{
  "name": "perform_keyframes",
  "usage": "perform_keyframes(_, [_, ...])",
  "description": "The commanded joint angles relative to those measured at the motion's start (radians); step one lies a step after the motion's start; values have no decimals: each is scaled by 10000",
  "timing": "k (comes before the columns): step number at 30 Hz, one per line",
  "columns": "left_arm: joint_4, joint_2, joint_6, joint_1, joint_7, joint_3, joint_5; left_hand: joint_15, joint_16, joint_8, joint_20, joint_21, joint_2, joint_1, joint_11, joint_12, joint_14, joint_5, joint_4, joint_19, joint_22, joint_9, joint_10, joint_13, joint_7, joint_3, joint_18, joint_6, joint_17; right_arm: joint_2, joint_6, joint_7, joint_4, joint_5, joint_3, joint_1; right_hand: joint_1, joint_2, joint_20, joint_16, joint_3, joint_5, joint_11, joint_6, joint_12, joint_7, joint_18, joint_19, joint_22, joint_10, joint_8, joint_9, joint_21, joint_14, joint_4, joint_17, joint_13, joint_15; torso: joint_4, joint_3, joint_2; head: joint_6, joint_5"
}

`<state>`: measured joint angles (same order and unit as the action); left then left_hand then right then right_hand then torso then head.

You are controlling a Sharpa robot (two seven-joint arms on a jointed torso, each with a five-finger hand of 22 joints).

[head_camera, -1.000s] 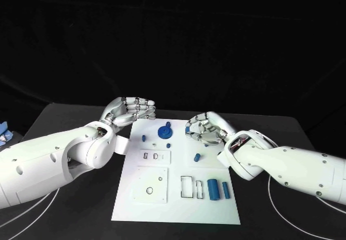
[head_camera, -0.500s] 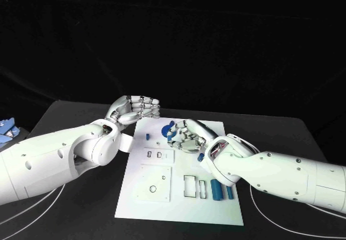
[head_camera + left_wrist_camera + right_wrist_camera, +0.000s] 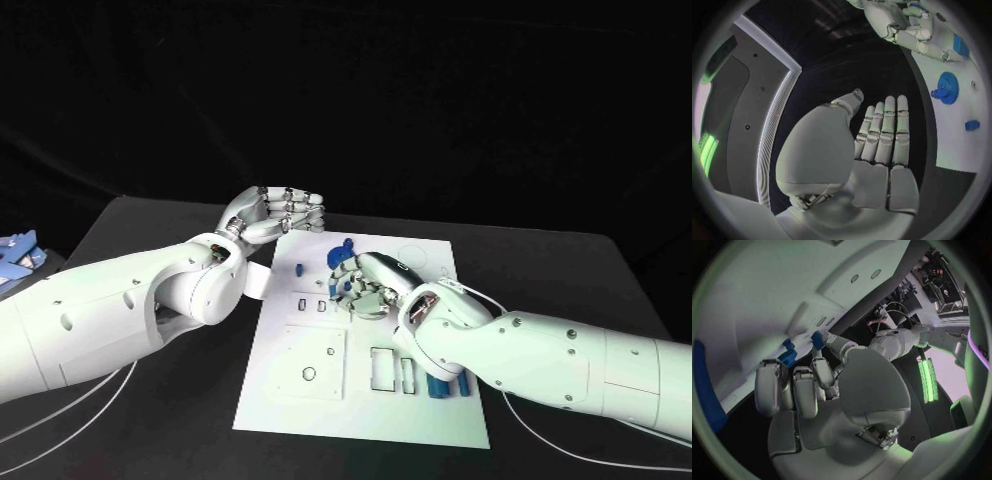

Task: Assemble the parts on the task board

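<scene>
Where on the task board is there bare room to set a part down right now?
Bare white runs along the task board near edge, below the square plate and the blue cylinders, and at the far right corner. The middle is crowded: the right robot hand sits over the parts by the blue gear.

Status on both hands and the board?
Left robot hand curled, empty, at task board's far corner. Right robot hand pinching small blue part over board. Nothing blocking.

One task board [image 3: 296, 400], two robot hands [image 3: 281, 212].
</scene>
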<state>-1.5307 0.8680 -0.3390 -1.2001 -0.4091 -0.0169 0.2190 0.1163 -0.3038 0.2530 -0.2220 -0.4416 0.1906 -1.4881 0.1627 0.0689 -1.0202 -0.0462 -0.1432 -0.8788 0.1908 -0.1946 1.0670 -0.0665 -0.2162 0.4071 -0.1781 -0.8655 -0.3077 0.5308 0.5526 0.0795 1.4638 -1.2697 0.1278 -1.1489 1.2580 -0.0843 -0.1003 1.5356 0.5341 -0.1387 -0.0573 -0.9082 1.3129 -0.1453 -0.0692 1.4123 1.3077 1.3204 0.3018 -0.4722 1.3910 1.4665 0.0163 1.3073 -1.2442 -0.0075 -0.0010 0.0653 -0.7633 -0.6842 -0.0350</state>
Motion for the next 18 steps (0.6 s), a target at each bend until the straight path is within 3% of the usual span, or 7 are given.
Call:
perform_keyframes(1, [7,-35,95,-2,-163,-4,-87,41,58,-52,-17,-36,17,98,71,-43,55,-43,-43,76,9,9,-31,7,-84,51,-16,-26,-12,-69,-242,224,-36,-574,9,71,-72,-71,31,-14,-27,0,0,-50,-31,62,89,-40,563,-47,41,-170,-61,736,-20,1219,0,-39,-6,12,3,-40,-6])
perform_keyframes(6, [8,-14,87,0,-172,-4,-91,43,63,-53,-18,-36,12,113,71,-43,58,-43,-49,81,8,10,-31,7,-85,54,-16,-28,-15,-134,-369,371,-62,-736,20,152,-116,-134,32,5,-61,-3,4,-72,25,69,114,31,652,7,75,-190,16,753,-19,1293,-65,-42,-34,10,8,-112,5])
perform_keyframes(9, [15,-1,85,1,-172,-4,-99,43,63,-53,-18,-36,12,113,71,-43,58,-43,-49,81,8,10,-31,7,-85,54,-16,-28,-15,-160,-467,407,-91,-784,33,181,-119,-138,33,4,-63,-3,4,-71,23,70,113,28,649,6,76,-191,12,753,-19,1291,-63,-43,1,18,14,-124,40])
perform_keyframes(18, [30,9,100,2,-165,-4,-111,44,67,-53,-20,-36,10,122,72,-43,60,-43,-50,85,8,10,-32,7,-86,57,-15,-29,-16,-221,-585,393,-123,-842,56,220,-135,-156,33,0,-73,-2,6,-70,3,71,107,12,628,-14,83,-196,-8,750,-22,1277,-35,-44,8,20,16,-142,44])
